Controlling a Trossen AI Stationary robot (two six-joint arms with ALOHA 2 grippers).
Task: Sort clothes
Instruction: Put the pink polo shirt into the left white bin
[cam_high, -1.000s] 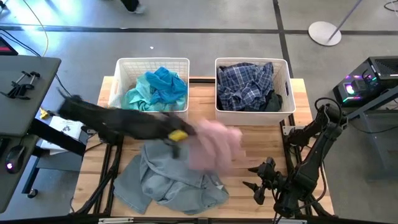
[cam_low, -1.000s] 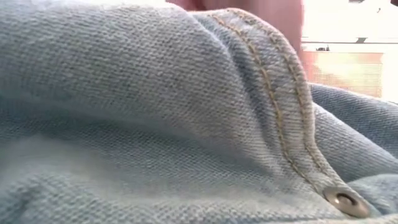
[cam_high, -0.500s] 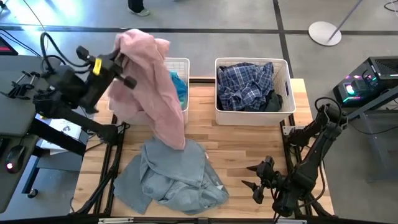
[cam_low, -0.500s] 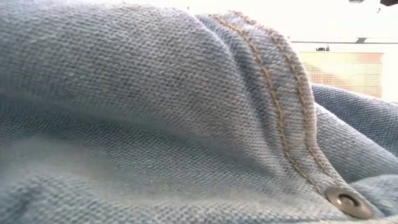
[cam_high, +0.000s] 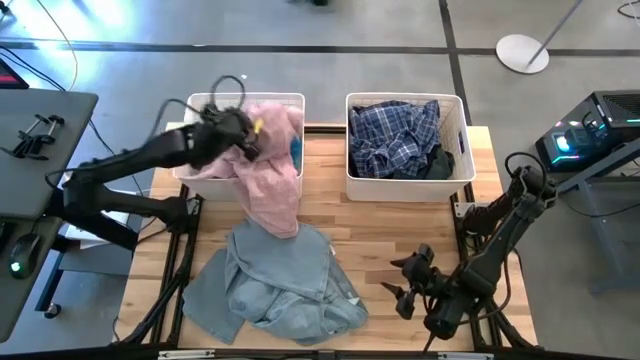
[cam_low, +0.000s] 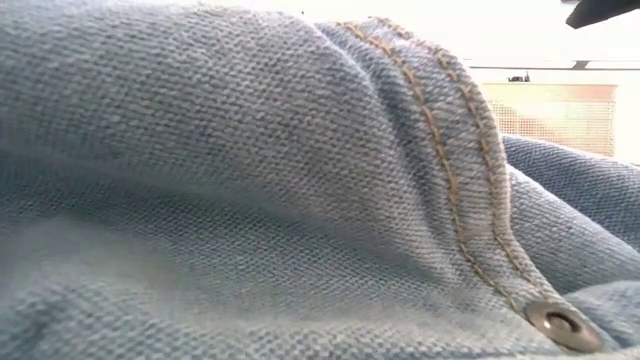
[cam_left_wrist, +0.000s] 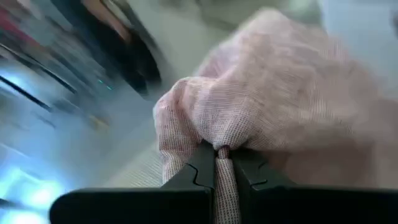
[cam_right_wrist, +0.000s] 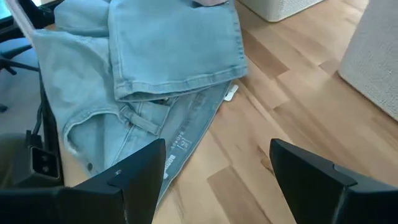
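Note:
A pale pink garment (cam_high: 268, 170) lies over the left white basket (cam_high: 196, 104) and hangs down over its front rim. My left gripper (cam_high: 246, 134) is shut on it above the basket. A bit of teal garment (cam_high: 294, 148) shows in that basket. Grey-blue denim jeans (cam_high: 270, 285) lie crumpled on the table's near middle and fill the low view (cam_low: 250, 180). The right basket (cam_high: 465, 140) holds a navy-white plaid garment (cam_high: 400, 135) and a black one (cam_high: 440, 165). My right gripper (cam_high: 400, 285) is open and empty by the table's near right, to the right of the jeans (cam_right_wrist: 161, 62). My left gripper pinches a bunched fold of the pink garment (cam_left_wrist: 225, 151) between its two shut fingers (cam_left_wrist: 202, 169). The fold comes out between the fingertips, and cloth bulges beyond them. The garment's upper part lies over the basket. Its lower end (cam_high: 280, 222) hangs over the rim onto the jeans.
Bare wooden table (cam_high: 400, 225) lies between the jeans and the baskets and to the right of the jeans. A black desk (cam_high: 40, 130) stands off the table's left edge. Dark equipment with lights (cam_high: 585, 130) stands off its right edge.
My left gripper has carried the pink garment from the table's middle up and toward the far left, then down over the left basket. The garment was lifted off the table and now drapes over the basket's front rim. My right gripper has shifted slightly toward the jeans.

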